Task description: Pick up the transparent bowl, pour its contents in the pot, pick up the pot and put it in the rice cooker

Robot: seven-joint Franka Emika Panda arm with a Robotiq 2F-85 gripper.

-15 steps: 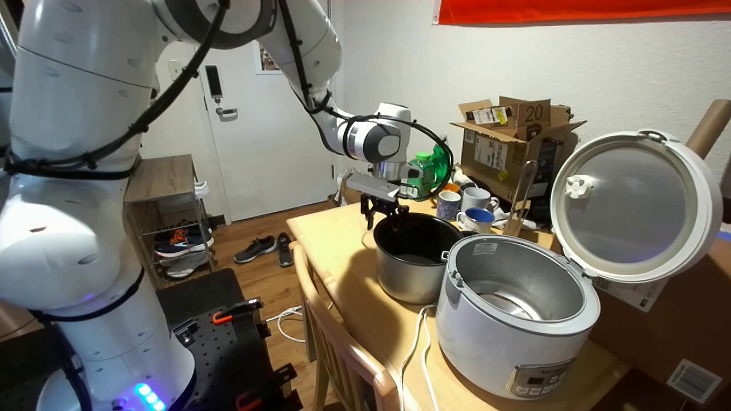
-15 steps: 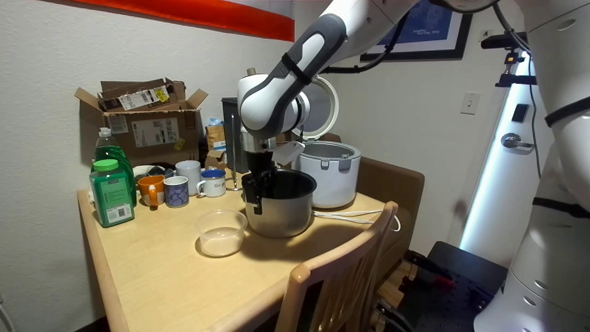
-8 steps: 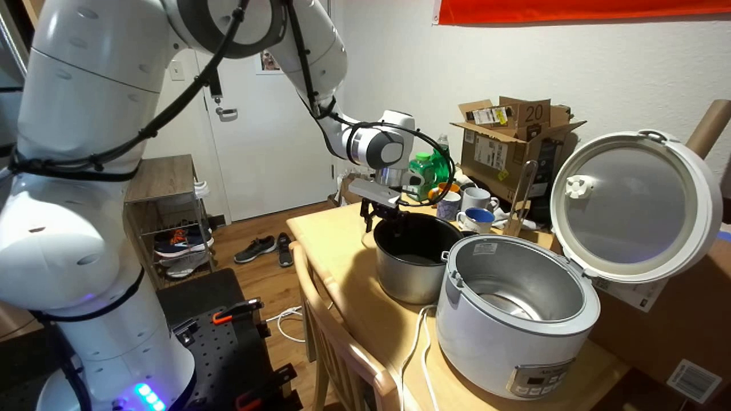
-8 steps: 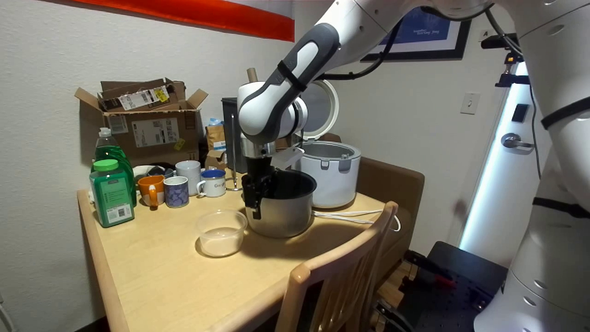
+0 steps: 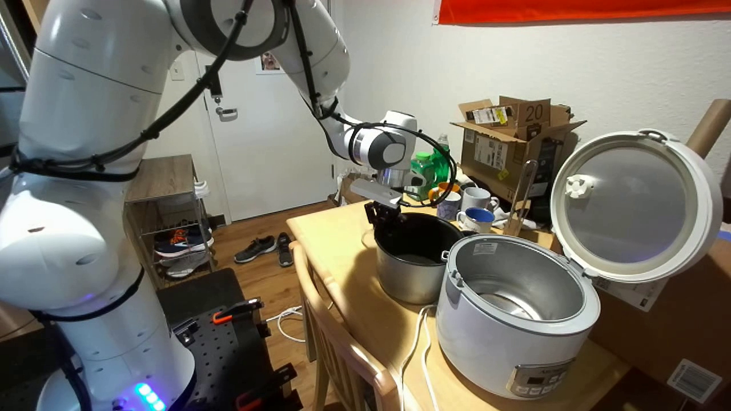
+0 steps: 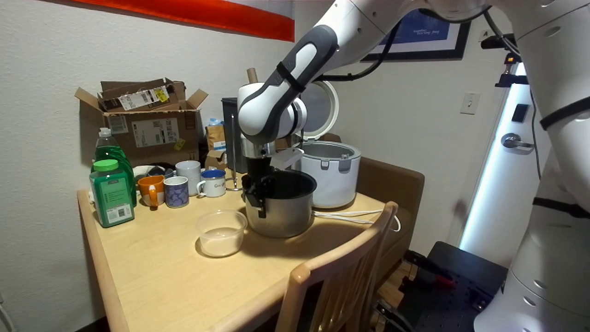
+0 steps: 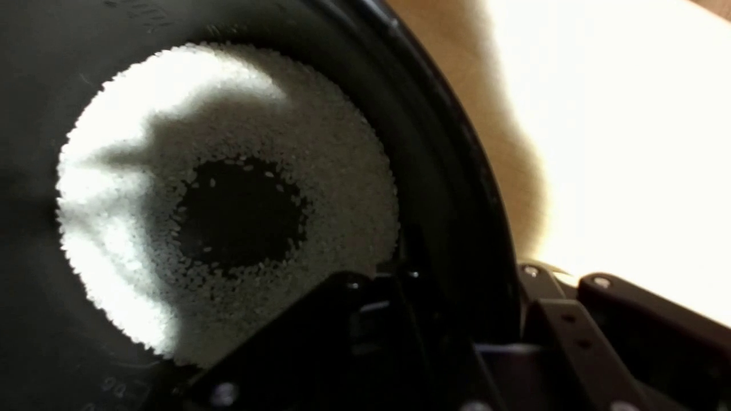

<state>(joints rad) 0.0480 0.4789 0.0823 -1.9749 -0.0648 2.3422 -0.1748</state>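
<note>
jaws straddle the rim [image 7: 465, 128] of the pot [image 6: 283, 216], whether pinching is unclear; still closing, with rice [image 7: 342, 188] in the pot.

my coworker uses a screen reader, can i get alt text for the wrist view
A ring of white rice around a dark centre lies on the bottom of the pot. The hand straddles the pot's rim at lower right; whether it grips is unclear. Bright table shows at right.
</note>
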